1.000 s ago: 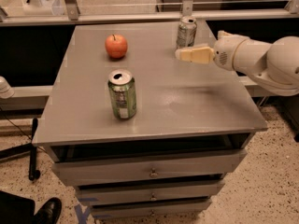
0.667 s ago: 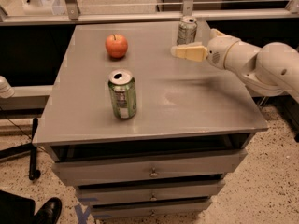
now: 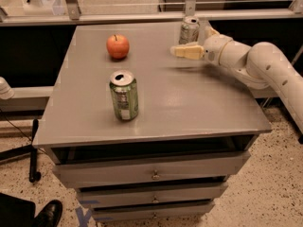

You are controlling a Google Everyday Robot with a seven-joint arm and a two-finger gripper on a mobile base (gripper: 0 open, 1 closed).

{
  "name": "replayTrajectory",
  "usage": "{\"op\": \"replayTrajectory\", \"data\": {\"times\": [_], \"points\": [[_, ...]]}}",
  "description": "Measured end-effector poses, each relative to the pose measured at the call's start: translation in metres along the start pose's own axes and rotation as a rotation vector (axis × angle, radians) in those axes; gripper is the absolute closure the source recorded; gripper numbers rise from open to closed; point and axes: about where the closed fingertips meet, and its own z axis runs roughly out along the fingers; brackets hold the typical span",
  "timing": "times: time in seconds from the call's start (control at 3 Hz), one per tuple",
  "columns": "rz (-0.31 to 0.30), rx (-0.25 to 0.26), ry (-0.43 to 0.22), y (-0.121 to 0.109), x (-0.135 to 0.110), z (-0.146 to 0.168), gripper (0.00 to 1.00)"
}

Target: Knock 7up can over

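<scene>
At the lower left a dark shoe [image 3: 47,214] rests on the speckled floor, beside the grey counter [image 3: 189,112], which carries three drawers [image 3: 151,173] beneath its top. On the counter's far left portion sits a red-orange apple [image 3: 117,46], standing clear of everything else. Nearer the front edge, and slightly right of the apple, a darker green can [image 3: 124,95] stands upright with its top opened. Well apart from both, at the far edge and right of centre, the 7up can [image 3: 189,30] stands upright, pale silver with green markings and a silver top. Just in front of it, on the camera's side, the pincer [image 3: 174,51] hovers low over the counter, pointing left, its tip reaching slightly past the can's left side. The pincer shows as one pale tapered wedge with no gap visible, though it is open, and it has hold of nothing. Whether it touches the 7up can cannot be told. The white arm [image 3: 265,65] runs from the pincer to the right, bends and leaves at the right edge.
</scene>
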Motion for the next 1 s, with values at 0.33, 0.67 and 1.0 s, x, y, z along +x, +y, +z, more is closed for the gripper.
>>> {"op": "replayTrajectory", "data": {"times": [0.33,0.67,1.0], "points": [[-0.042,-0.023,0.027,-0.016,0.003,0.015,0.00],[-0.038,-0.042,0.081,-0.021,0.009,0.026,0.18],[-0.011,-0.055,0.113,-0.019,0.012,0.028,0.42]]}}
